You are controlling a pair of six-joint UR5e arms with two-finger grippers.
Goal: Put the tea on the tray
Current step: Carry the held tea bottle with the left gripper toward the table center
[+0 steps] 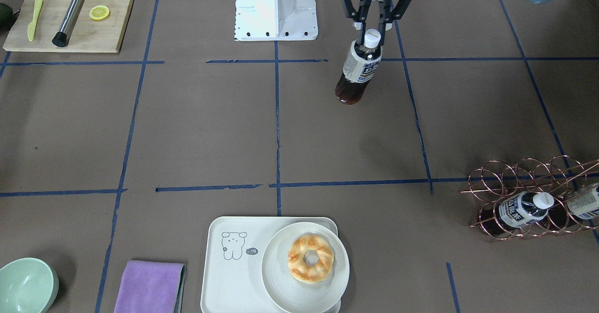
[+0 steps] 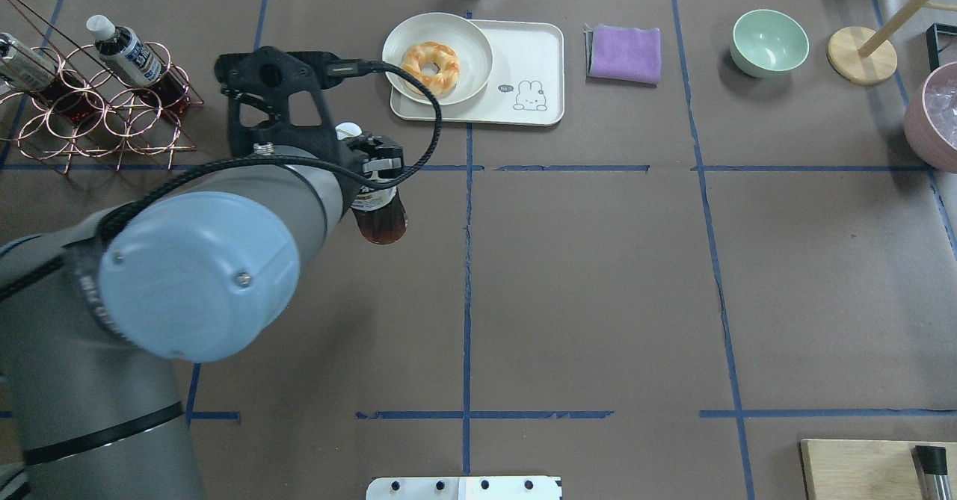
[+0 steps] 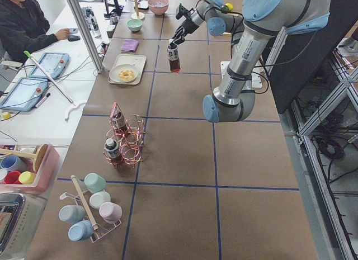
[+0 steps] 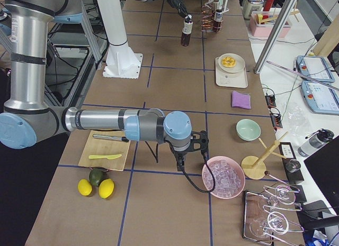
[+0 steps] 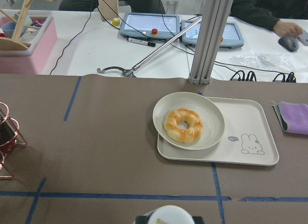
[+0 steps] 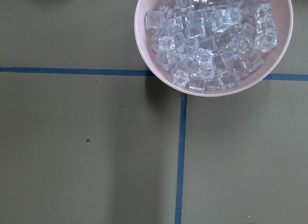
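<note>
The tea [image 1: 358,67], a small bottle of dark brown liquid with a white cap, hangs tilted from my left gripper [image 1: 373,28]. The gripper is shut on its cap. Its base does not touch the table. It also shows in the overhead view [image 2: 377,216], and its cap [image 5: 168,215] is at the bottom of the left wrist view. The cream tray [image 1: 234,266] with the line-drawn animal lies at the table's far edge, well beyond the bottle [image 5: 250,123]. My right gripper [image 4: 198,145] shows only in the exterior right view, next to a pink bowl; it is open.
A round white plate [image 1: 276,275] with a doughnut [image 1: 311,258] covers half the tray. A copper rack [image 1: 533,172] holds two more bottles. A purple cloth [image 1: 149,287] and a green bowl [image 1: 25,285] lie to one side of the tray. The pink bowl of ice [image 6: 144,55] sits under the right wrist.
</note>
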